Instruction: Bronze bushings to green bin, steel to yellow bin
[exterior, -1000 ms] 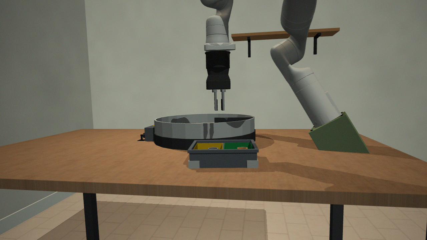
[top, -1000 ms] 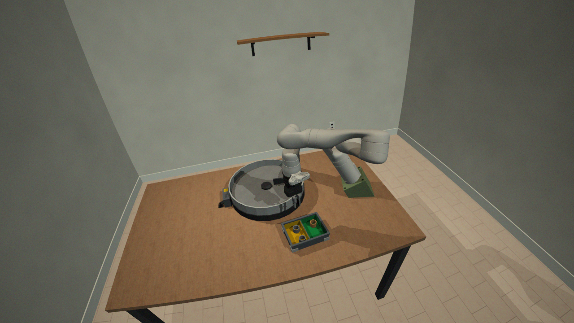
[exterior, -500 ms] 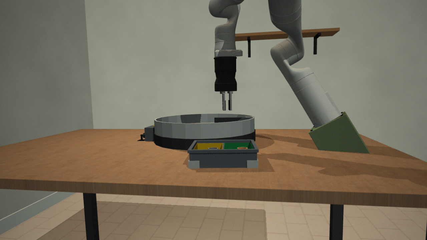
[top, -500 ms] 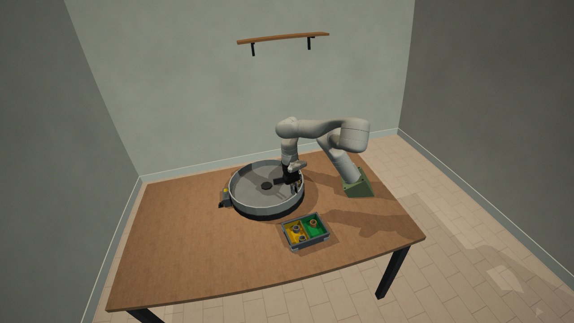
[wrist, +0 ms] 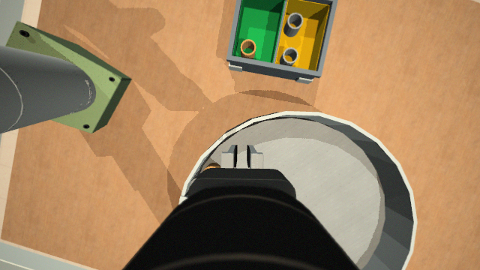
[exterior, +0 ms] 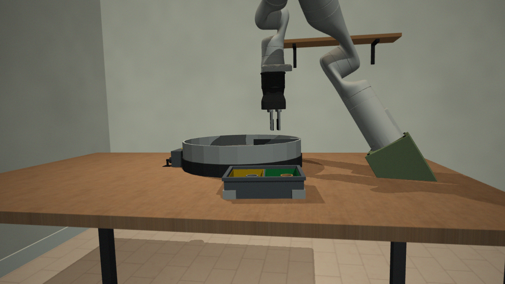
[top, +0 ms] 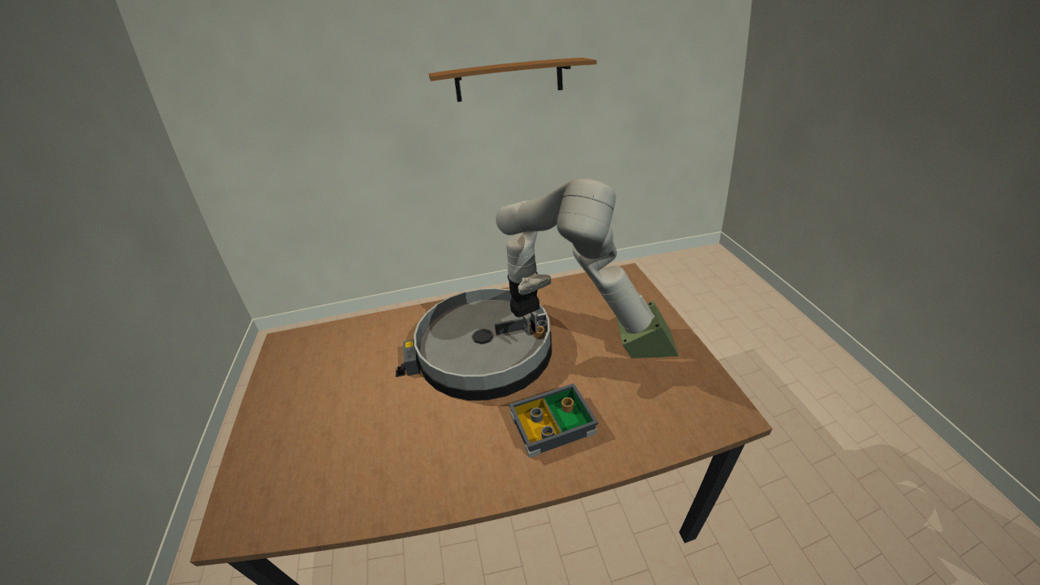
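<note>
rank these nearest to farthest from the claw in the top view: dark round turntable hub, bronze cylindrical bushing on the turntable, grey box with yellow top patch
1. bronze cylindrical bushing: inside the rim, right side
2. dark round turntable hub: centre
3. grey box with yellow top patch: outside, left

In the top view, the hand [top: 535,324] [exterior: 275,129] [wrist: 241,152] has moved up the frame from the turntable's lower right edge [top: 529,367] [exterior: 247,154] [wrist: 232,132]; the pale arm's elbow [top: 587,209] has swung up and left. In the exterior view, the hand has shifted right.
</note>
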Tool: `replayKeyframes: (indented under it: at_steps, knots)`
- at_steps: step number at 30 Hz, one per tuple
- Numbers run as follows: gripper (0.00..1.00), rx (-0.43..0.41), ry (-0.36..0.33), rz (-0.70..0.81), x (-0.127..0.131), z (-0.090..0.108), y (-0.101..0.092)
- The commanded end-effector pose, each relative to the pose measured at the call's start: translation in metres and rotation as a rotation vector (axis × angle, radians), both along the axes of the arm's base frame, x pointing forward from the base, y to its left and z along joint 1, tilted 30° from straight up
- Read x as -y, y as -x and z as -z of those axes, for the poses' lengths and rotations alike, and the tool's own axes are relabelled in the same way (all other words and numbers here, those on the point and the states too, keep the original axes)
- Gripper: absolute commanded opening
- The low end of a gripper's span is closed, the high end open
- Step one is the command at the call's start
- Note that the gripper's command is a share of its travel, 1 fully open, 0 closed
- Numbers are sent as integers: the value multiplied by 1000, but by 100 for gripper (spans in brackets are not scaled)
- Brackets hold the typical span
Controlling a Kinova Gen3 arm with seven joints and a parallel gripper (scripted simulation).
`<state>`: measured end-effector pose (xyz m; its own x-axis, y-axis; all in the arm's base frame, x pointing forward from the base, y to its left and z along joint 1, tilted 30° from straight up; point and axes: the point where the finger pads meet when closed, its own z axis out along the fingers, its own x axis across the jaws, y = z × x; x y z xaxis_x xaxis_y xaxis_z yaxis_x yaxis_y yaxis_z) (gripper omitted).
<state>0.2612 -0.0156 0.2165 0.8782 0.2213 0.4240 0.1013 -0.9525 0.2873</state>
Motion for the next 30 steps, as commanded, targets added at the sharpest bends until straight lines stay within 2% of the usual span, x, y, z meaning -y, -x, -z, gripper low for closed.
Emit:
replayKeyframes:
  at_steps: [1, 3, 6, 11, 23, 30]
  knots:
    - [40, 5, -36, 14, 20, -1, 4]
    - [40, 5, -35, 11, 40, -1, 9]
    - [40, 5, -35, 11, 40, -1, 9]
    - [40, 3, -32, 6, 92, -1, 22]
    - [40, 3, -32, 6, 92, -1, 22]
    - [40, 2, -29, 5, 94, 11, 15]
